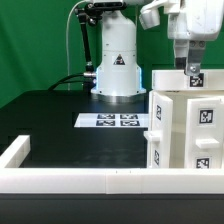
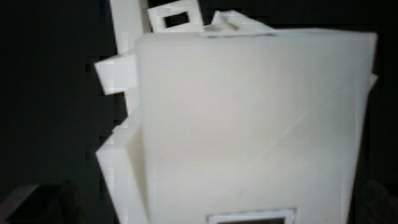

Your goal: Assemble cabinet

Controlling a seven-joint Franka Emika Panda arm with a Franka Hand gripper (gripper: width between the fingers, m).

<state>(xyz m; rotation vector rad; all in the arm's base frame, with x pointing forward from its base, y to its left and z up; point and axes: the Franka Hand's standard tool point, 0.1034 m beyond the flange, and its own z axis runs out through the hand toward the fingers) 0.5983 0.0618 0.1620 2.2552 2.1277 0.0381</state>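
The table [image 1: 60,125] is black, framed by a low white rim [image 1: 70,178], with the arm's base [image 1: 117,62] standing at the far side. The marker board [image 1: 112,121] lies flat in front of that base.

The cabinet [image 1: 185,128] stands at the exterior view's right, against the rim's near corner. It appears as a white boxy body with tagged faces, and panel edges show at its front and top. In the wrist view the cabinet [image 2: 240,140] fills most of the picture as a broad pale face, with a narrow upright piece along one side; detail there is blurred.

The gripper [image 1: 191,68] hangs directly above the cabinet's top, at or just touching a small tagged piece [image 1: 196,80] there. The fingers are apart, not closed on that piece.

Judgement of progress: the body seems largely put together, since no loose panels lie on the visible table. What remains is probably seating or fastening the top piece. Joints hidden from both cameras cannot be checked.
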